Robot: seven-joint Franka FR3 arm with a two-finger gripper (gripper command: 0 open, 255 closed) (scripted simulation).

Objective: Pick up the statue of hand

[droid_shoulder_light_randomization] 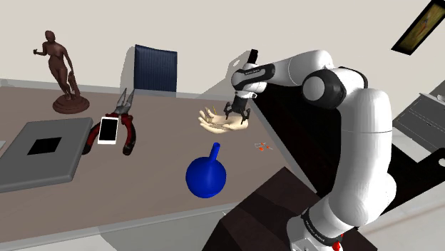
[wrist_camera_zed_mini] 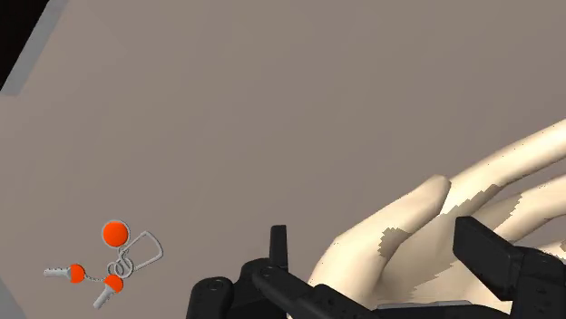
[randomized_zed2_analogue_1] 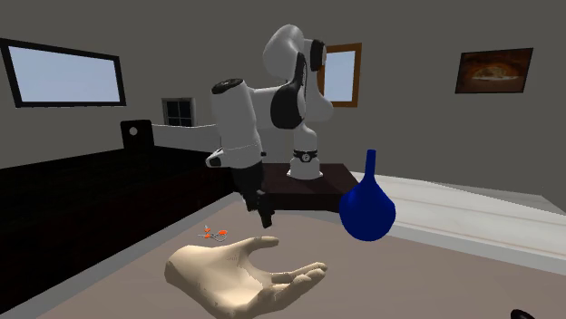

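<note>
Hovering above the cream-coloured statue of an open hand (droid_shoulder_light_randomization: 216,123), the all-black two-finger gripper (droid_shoulder_light_randomization: 239,114) stood with its jaws wide apart, one finger over the palm and the other out past the thumb side. In the wrist view a gap showed between one finger and the statue's edge. The statue lay palm up on the grey-brown table (droid_shoulder_light_randomization: 142,192), near the edge by the arm. A small bunch of keys with orange tags (droid_shoulder_light_randomization: 264,147) lay near it, towards the stand. A round blue vase with a narrow neck (droid_shoulder_light_randomization: 207,175) stood apart from the statue. Farther to the shoulder view's left were red-handled pliers (droid_shoulder_light_randomization: 129,137) with a white phone (droid_shoulder_light_randomization: 108,130) lying on them, a flat grey slab with a black square (droid_shoulder_light_randomization: 43,153), and a brown figurine of a standing person (droid_shoulder_light_randomization: 63,71)
</note>
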